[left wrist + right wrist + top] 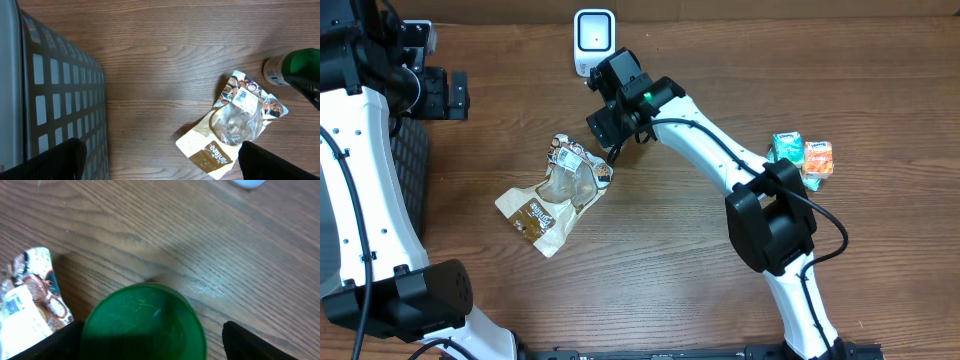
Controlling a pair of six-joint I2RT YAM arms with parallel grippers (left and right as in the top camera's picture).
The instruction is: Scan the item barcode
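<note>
Both arms are built alike, with white shells on the long links and black housings at the joints. On your right arm (705, 150) a black cable (832, 228) loops out past the bulky elbow, and a small green light (645, 97) glows at the wrist. Your left arm (365, 190) carries a thin dark lead (348, 200) too. Each wrist camera shows blunt, matte-black fingers (50, 162).
</note>
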